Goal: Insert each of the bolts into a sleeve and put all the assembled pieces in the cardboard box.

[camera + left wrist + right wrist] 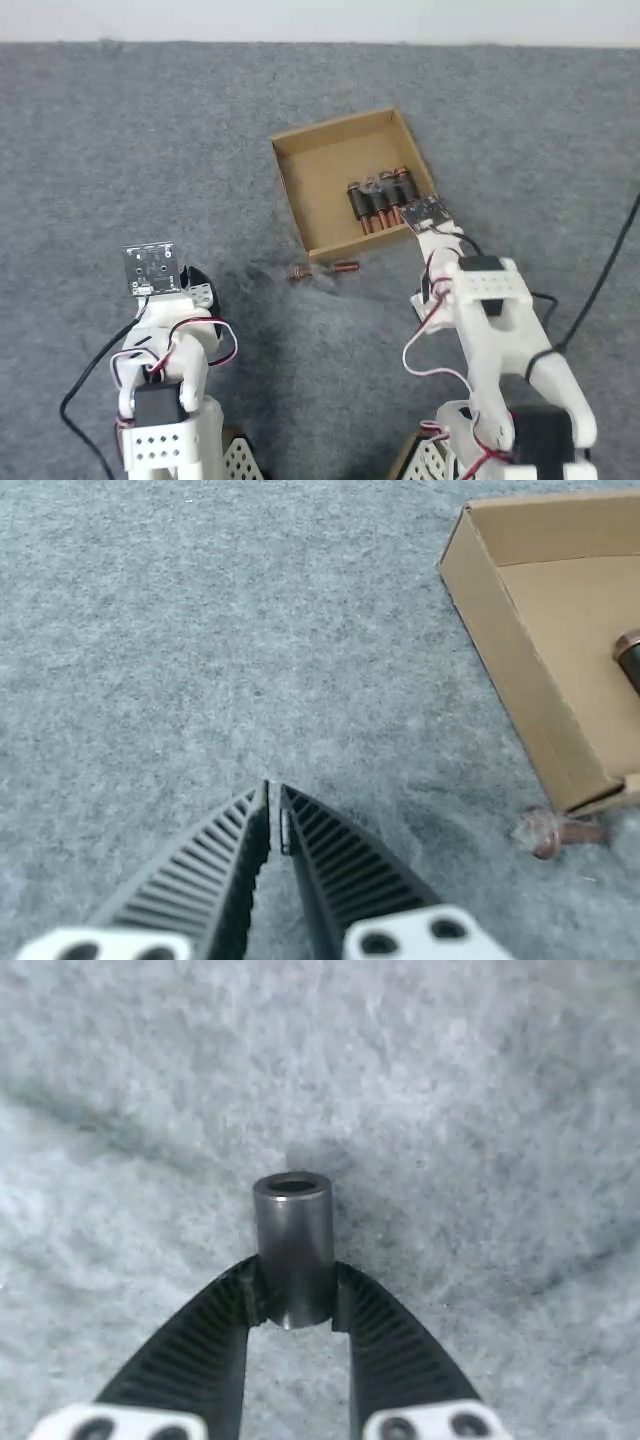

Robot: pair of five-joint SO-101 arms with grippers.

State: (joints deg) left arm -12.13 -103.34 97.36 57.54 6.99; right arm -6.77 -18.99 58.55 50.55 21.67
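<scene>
From above, the cardboard box (325, 170) sat open on the grey tabletop (120, 130), a little right of the middle. A row of assembled pieces (380, 203) lay side by side against its near right wall, dark sleeves toward the far side and copper ends toward the near side. Two loose bolts lay on the tabletop just outside the box's near wall, one (300, 275) by the near left corner and the other (345, 266) a little to its right. The left arm (165, 350) stood at the near left, well apart from the box. The right arm (490, 310) stretched from the near right up to the box's near right corner.

In the left wrist view, the left fingers (255, 830) were almost together, only a thin slit between their tips, with nothing in them, above bare tabletop. The box's corner was to the right, and one bolt lay just outside it.

In the right wrist view, the right fingers (235, 1310) were clamped on the lower end of a dark sleeve (293, 1225). The sleeve stood out from between the tips, its open bore in plain sight, with the tabletop beyond it.
</scene>
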